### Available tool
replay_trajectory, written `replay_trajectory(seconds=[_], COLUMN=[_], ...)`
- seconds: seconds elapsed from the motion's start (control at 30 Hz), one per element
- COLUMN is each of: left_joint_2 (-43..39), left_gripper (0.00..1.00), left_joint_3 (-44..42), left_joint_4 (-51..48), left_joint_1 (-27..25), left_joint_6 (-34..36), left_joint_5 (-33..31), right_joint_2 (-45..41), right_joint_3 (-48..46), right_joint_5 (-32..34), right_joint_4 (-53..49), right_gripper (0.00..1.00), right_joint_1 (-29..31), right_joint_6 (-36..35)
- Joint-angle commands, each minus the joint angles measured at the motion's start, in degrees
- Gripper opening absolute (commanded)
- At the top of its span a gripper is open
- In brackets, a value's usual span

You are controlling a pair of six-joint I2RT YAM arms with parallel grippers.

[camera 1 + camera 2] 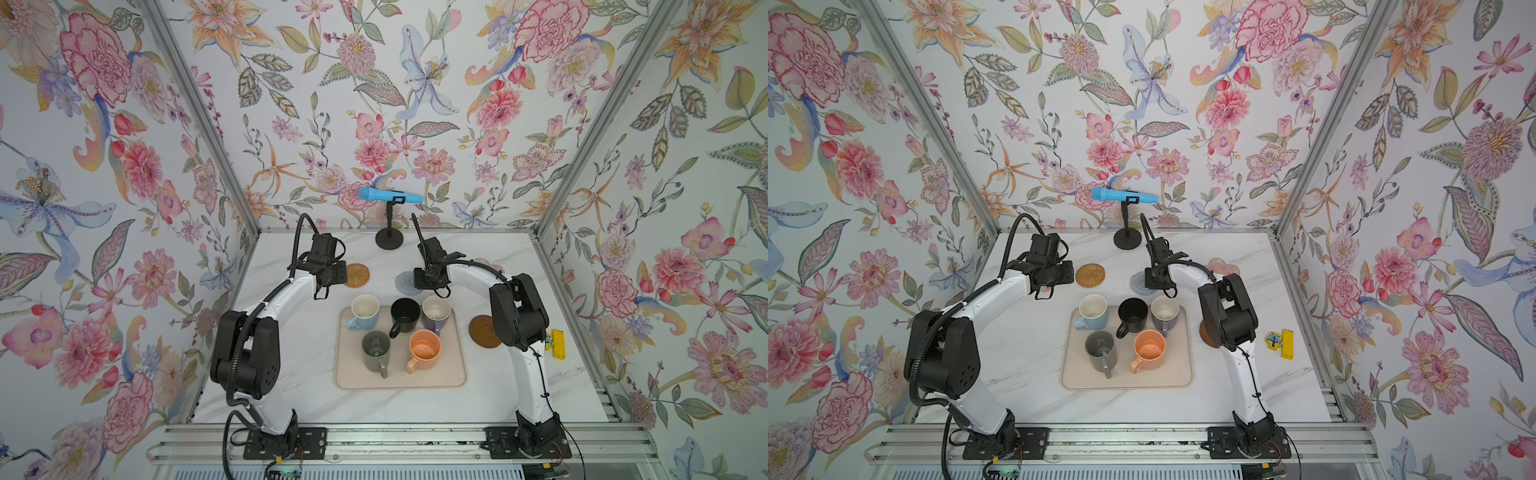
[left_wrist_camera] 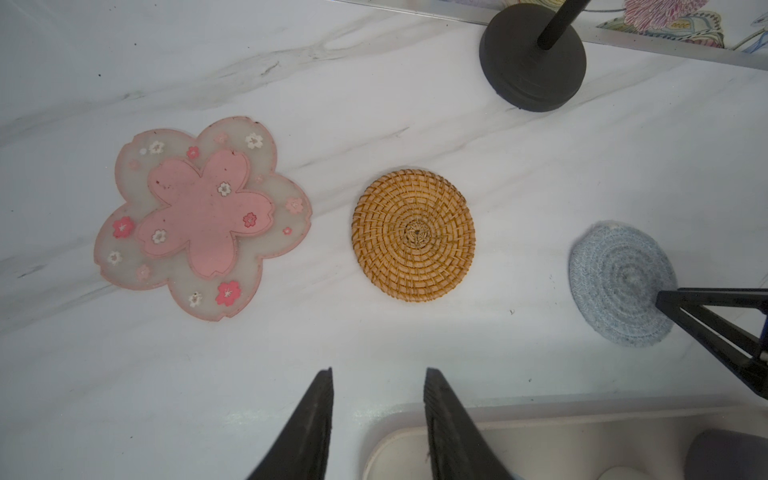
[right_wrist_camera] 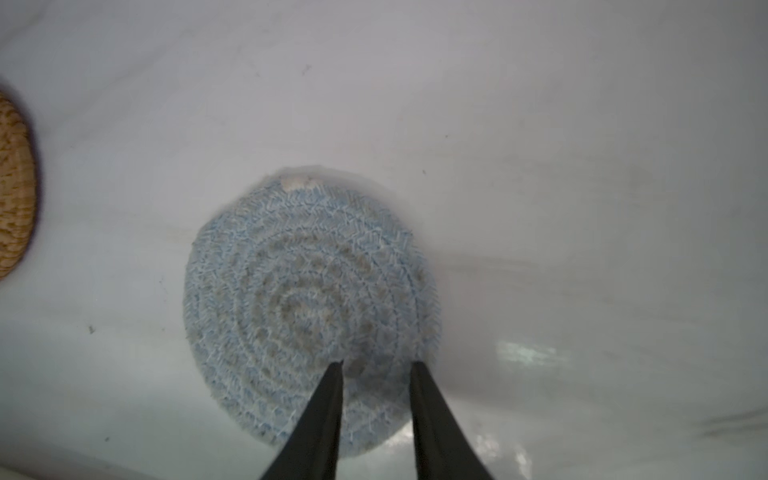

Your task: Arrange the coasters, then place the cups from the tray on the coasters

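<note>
Five cups stand on the beige tray: light blue, black, purple, grey and orange. Beyond the tray lie a pink flower coaster, the rattan coaster and the grey-blue coaster. A second pink flower coaster shows behind my right arm, and the brown disc lies right of the tray. My right gripper has its tips down on the grey-blue coaster's near side, jaws apart. Near the tray's corner, my left gripper hangs open and empty.
A black round stand base carrying a blue handheld device stands at the back edge, close behind the coasters. A yellow block and a small tree figure lie near the right wall.
</note>
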Motion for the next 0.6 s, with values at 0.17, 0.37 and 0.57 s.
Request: replay_trajectory(seconds=[0.17,0.37,0.57], left_joint_2=[-1.2,-1.0,-1.3], left_gripper=[0.4,0.4,0.4], left_joint_3=[1.1,1.3,1.9], left_joint_4=[-1.7,-1.8,-3.4], left_joint_1=[0.6,0.8,1.0], left_joint_6=[1.6,2.0,3.5], left_joint_5=[-2.4,-2.7,-5.2], right_joint_2=[6.3,11.1,13.9], right_joint_3=[4.9,11.9,16.4], right_joint_5=[-1.5,-2.5,-4.0], right_joint_4=[-3.6,-4.2,-4.2], right_gripper=[0.3,0.3,0.3], right_joint_1=[1.3,2.4,2.8], right_joint_6=[-0.1,2.0,4.0])
